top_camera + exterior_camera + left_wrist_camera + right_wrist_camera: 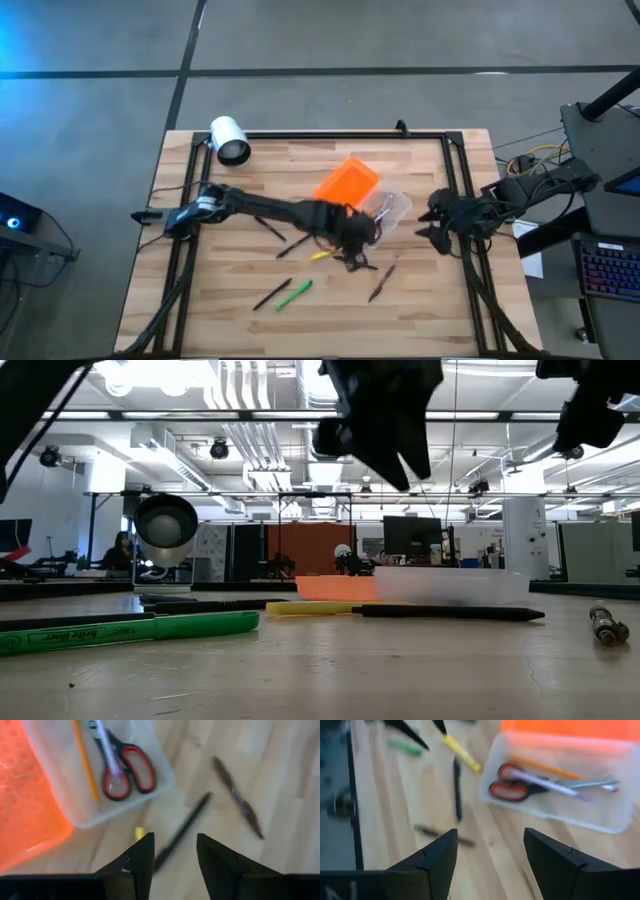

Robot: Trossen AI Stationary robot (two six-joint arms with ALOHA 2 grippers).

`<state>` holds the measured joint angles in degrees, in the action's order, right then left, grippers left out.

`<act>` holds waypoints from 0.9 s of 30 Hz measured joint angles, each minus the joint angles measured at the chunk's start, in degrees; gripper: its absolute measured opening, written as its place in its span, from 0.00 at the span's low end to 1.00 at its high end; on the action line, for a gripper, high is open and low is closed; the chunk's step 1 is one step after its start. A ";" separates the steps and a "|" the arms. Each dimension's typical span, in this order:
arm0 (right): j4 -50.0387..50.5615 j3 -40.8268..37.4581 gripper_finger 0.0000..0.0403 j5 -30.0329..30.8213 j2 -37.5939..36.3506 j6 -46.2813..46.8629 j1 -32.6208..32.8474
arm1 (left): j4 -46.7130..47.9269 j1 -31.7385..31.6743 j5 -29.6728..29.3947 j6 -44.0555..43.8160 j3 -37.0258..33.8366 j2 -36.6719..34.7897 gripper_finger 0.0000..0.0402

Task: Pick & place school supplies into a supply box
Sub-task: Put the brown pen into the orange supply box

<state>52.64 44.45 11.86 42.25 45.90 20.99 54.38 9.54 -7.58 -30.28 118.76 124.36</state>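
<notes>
While over a black pen (182,831), left tool (174,851) open, empty

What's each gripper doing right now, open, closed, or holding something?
Left gripper: open, empty, above a black pen beside the clear plastic box.
Right gripper: open, empty.

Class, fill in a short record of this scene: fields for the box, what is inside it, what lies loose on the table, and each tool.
box: clear supply box, orange lid open beside it
inside: red-handled scissors, orange pencil
loose on table: green marker, black pen, brown pencil
left tool: open, empty, above the black pen near the box
right tool: open, empty, moving at the table's right side
</notes>
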 joint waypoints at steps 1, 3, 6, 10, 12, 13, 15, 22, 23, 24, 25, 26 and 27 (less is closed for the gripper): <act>-0.06 0.00 0.54 -1.32 0.85 -1.51 0.43 | -0.29 1.19 -0.96 -1.38 0.00 -0.25 0.32; -0.11 -0.04 0.54 -3.78 3.44 -4.96 1.41 | -0.14 3.47 -2.58 -4.98 0.00 -0.45 0.32; -0.70 -0.11 0.54 -6.18 8.04 -11.04 2.74 | 0.27 5.95 -4.63 -11.55 0.00 -0.45 0.32; -1.49 -0.11 0.54 -8.66 14.61 -17.77 4.29 | 0.82 8.37 -8.40 -19.30 -0.02 -0.46 0.32; -2.24 -0.11 0.54 -9.30 17.80 -21.15 5.21 | 1.32 9.42 -9.44 -23.10 -0.04 -0.60 0.32; -2.69 -0.11 0.54 -9.59 19.25 -22.97 5.67 | 1.21 9.96 -9.80 -24.95 -0.04 -0.64 0.32; -3.95 -0.11 0.54 -10.62 22.19 -27.20 6.67 | 1.22 11.06 -11.05 -28.61 -0.04 -0.68 0.32; -9.63 -0.11 0.54 -11.39 32.15 -39.84 8.79 | 1.19 15.65 -17.33 -41.86 -0.04 -0.71 0.32; -10.74 -0.04 0.54 -11.80 33.53 -40.58 8.83 | 1.19 16.25 -18.45 -43.51 -0.04 -0.71 0.32; -11.94 0.08 0.54 -11.95 34.78 -40.86 8.85 | 1.19 16.89 -19.53 -45.08 -0.04 -0.71 0.32; -12.97 0.15 0.54 -11.96 35.85 -41.20 8.89 | 1.21 17.51 -20.69 -46.53 -0.04 -0.72 0.32; -13.84 0.25 0.54 -11.96 36.95 -41.54 8.90 | 1.21 18.10 -21.88 -48.11 -0.04 -0.75 0.32; -14.66 0.39 0.54 -11.93 37.98 -41.88 8.90 | 1.18 18.65 -22.97 -49.66 -0.04 -0.77 0.32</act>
<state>37.97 44.83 -0.08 80.23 4.02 29.89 55.56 28.20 -30.55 -79.94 118.72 123.59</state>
